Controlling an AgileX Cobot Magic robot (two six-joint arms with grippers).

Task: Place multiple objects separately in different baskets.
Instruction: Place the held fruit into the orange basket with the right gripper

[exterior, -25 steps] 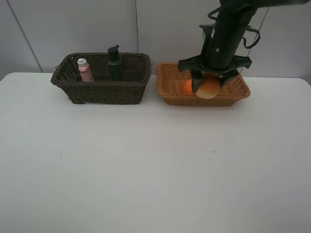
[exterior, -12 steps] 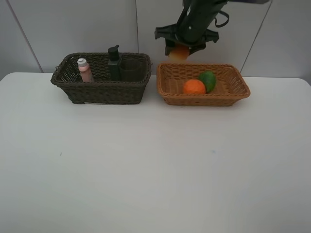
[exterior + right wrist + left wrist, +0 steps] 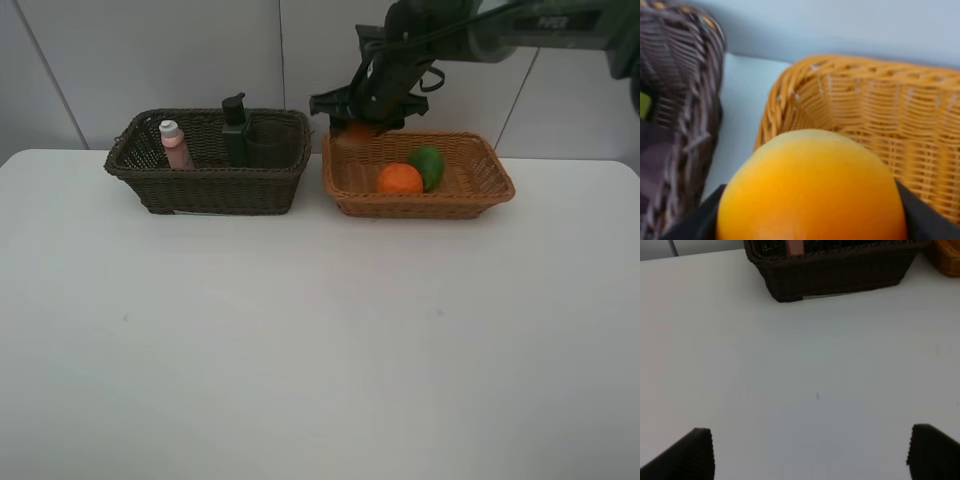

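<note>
two baskets side by side at upper centre on table [image 3: 300, 350] | left basket [image 3: 208, 185]: small bottle [image 3: 175, 144] at left, pump bottle [image 3: 235, 130] middle, cup [image 3: 267, 143] right | right basket [image 3: 418, 195]: round fruit [image 3: 400, 179] left of second fruit [image 3: 428, 165] | third fruit [image 3: 356, 131] in right gripper [image 3: 358, 115] above right basket's back-left corner

Peach-like fruit [image 3: 358, 130] held above tan basket [image 3: 345, 190] holding orange [image 3: 399, 179] and green fruit [image 3: 428, 164].

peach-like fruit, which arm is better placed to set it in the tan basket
Right. The right gripper is shut on the peach-like fruit at the tan basket's back left corner. The left gripper is open and empty over bare table, near the dark basket.
</note>
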